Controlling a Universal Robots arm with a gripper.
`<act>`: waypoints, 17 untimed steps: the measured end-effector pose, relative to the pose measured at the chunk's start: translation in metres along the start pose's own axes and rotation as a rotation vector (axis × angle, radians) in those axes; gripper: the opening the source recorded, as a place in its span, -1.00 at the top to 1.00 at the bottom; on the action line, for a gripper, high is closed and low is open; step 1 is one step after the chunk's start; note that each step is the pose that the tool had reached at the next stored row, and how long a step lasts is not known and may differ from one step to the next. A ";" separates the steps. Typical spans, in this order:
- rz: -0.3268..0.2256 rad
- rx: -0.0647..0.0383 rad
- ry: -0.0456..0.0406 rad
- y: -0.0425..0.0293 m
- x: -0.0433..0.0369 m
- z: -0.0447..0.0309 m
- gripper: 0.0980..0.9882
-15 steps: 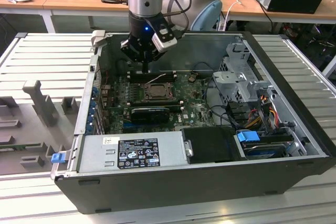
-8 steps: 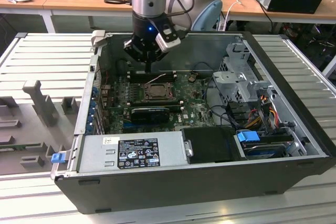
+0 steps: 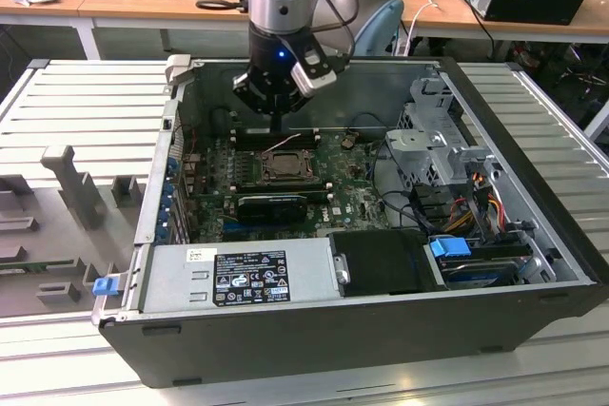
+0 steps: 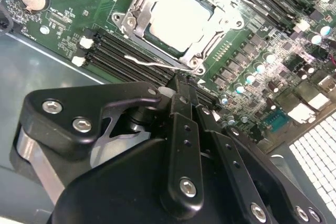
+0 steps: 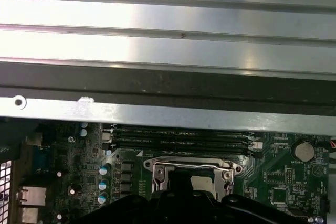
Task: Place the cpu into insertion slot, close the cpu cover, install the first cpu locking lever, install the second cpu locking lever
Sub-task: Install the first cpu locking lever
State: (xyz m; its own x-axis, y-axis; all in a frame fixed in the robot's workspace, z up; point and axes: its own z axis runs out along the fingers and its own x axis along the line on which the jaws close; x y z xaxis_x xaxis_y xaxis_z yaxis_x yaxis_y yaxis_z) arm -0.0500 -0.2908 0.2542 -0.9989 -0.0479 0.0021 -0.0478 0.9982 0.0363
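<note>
Wooden benches with cables run behind my work area, and an open computer case (image 3: 533, 263) lies on a ribbed metal table (image 3: 76, 102). My gripper (image 3: 277, 136) reaches down inside the case, at about twelve o'clock from the insertion slot (image 3: 283, 164) in the exterior view. In the second wrist view the gripper's fingers (image 4: 181, 109) come together at their tips, just short of a thin wire locking lever (image 4: 149, 63) by the socket's rim. They are shut on nothing and do not pinch it. The cpu (image 4: 181, 17) already sits in the slot, pale and flat, with the cpu cover (image 4: 137, 11) down around it as a grey frame.

I judge slipping as the main risk: the lever is springy and thin, so the tips could skid off onto the memory slots (image 4: 113, 51) just beside it, or scrape the green board (image 4: 68, 3).

Room is tight. The case's back wall (image 5: 168, 82) rises close behind the slots in the first wrist view, and the drive cage (image 3: 428, 135) stands off at three o'clock in the exterior view.
</note>
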 end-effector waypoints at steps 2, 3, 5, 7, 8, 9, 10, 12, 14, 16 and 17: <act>0.000 0.000 -0.0001 -0.0001 -0.0014 0.0013 0.98; 0.000 -0.004 -0.0002 -0.0003 -0.0021 0.0014 0.98; 0.000 -0.030 -0.0012 -0.0004 -0.0043 0.0019 0.98; 0.000 -0.038 -0.0018 -0.0004 -0.0048 0.0047 0.98; 0.000 -0.038 -0.0015 -0.0005 -0.0048 0.0064 0.98; 0.000 -0.038 0.0000 -0.0007 -0.0053 0.0082 0.98; 0.000 -0.038 0.0005 -0.0007 -0.0056 0.0098 0.98; 0.000 -0.038 0.0010 -0.0010 -0.0065 0.0165 0.98; 0.000 -0.047 0.0006 -0.0011 -0.0068 0.0183 0.98; 0.000 -0.049 0.0005 -0.0012 -0.0071 0.0211 0.98; 0.000 -0.049 0.0006 -0.0013 -0.0076 0.0217 0.98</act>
State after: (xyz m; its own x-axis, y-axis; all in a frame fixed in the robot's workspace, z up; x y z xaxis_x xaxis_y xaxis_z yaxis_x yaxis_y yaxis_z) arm -0.0424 -0.2909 0.2325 -0.9988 -0.0482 0.0027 -0.0478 0.9952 0.0853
